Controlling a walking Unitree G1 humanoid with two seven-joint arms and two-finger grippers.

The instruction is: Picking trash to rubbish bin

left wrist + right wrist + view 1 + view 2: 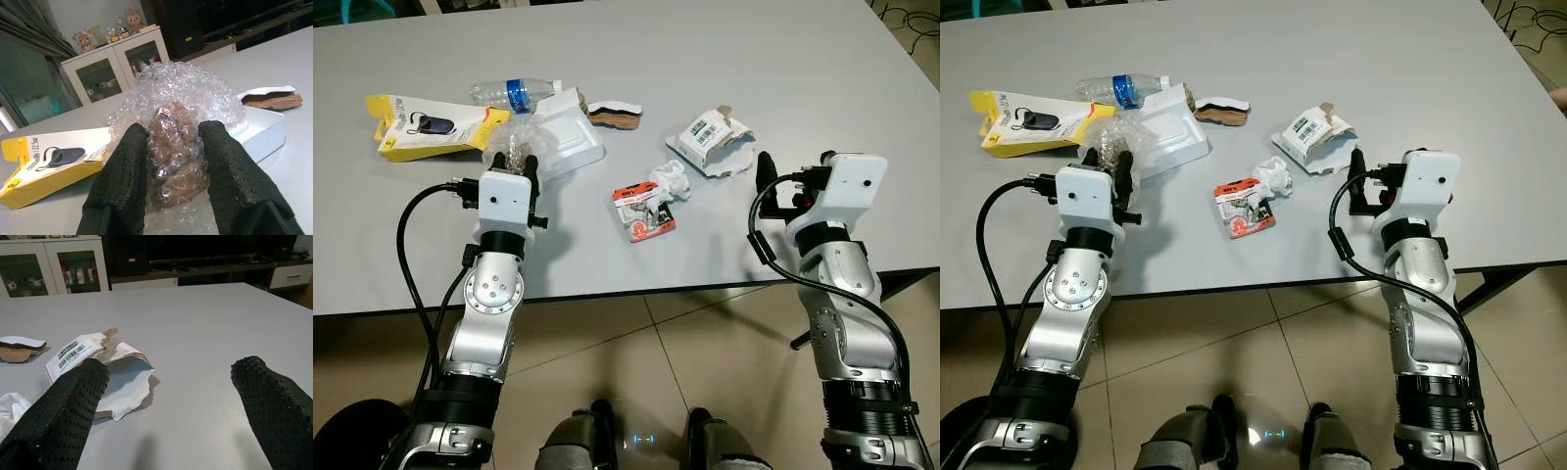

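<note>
Pinching the bubble wrap [176, 122]: left tool [173, 181] closed on it for lifting.
Right tool [171, 396] gapes empty beside the torn box [105, 362] on the bench [724, 59].

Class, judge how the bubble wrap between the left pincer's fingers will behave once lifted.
The bubble wrap looks crumpled and airy, so probably light and floppy. Held in the left pincer, its slick film may squash or slip.

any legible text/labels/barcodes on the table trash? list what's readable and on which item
Yellow box: black side print, roughly "...722 S...", partly cut off, uncertain.
Torn white package: barcode label with small digits, too small to read.
Water bottle: blue label, text blurred.
Red-and-white blister pack: print too small to read.
Nothing else legible.
</note>
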